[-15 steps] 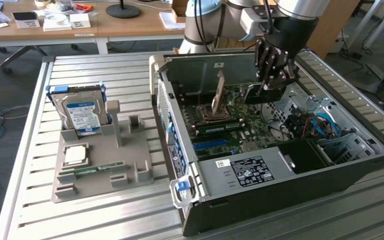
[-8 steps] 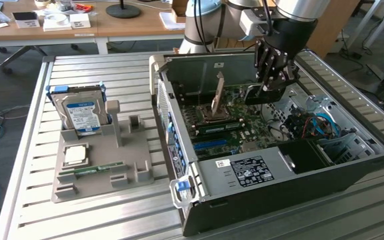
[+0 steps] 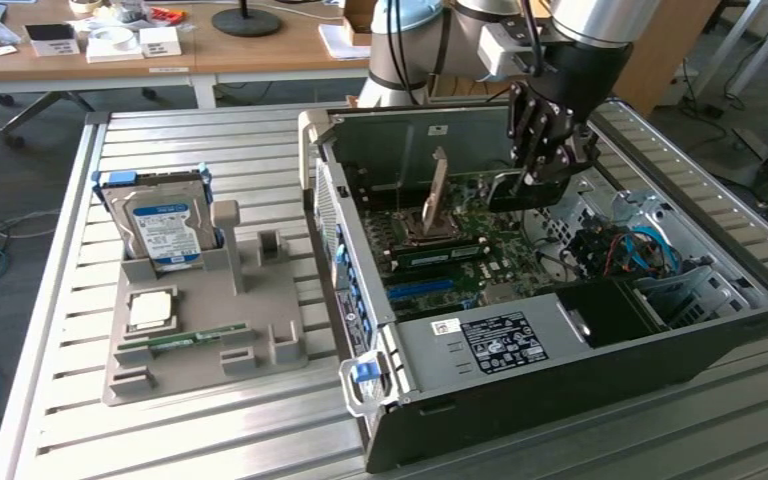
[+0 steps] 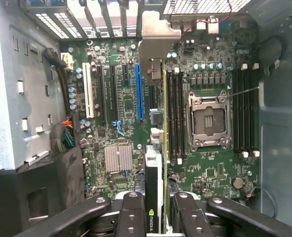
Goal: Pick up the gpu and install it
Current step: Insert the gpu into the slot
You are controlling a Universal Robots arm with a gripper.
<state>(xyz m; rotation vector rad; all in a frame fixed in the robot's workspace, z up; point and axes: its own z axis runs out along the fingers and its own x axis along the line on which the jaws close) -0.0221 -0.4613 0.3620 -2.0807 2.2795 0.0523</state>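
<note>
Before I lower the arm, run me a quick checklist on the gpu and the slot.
1. Grip: gripper shut on the gpu: ok.
2. The blue slot is empty: ok.
3. The gpu runs parallel to the blue slot: ok.
4. The gpu is directly over the blue slot: cannot tell; it looks offset toward the memory slots.
5. The gpu is seated: not ok, held above the motherboard.

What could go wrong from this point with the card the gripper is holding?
The black gripper grips the green-and-black gpu card edge-on above the green motherboard. It looks offset from the long blue slot toward the black memory slots, so lowering might miss. Its metal end bracket might catch the silver rear slot covers.
</note>
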